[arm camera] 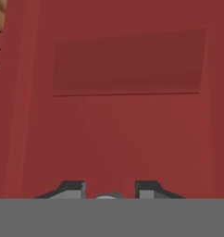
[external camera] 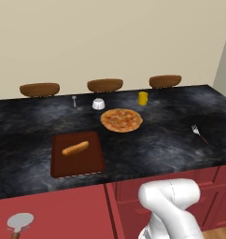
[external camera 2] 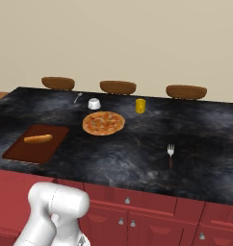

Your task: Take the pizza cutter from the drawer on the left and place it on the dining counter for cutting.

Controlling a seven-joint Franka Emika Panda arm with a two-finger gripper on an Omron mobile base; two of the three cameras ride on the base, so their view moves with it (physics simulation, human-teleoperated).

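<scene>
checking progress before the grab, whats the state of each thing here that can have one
claw: open around the drawer knob
drawer: appears pulled open
pizza cutter: lying in the drawer, not yet picked up
pizza: whole, uncut, on the dining counter
yellow cup: upright
fork: lying flat

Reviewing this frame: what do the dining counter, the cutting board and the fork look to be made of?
Dining counter: polished stone look, black with grey marbling. Cutting board: dark red, matte; plastic or stained wood, unclear. Fork: silver metal prongs, darker handle, possibly wood.
</scene>
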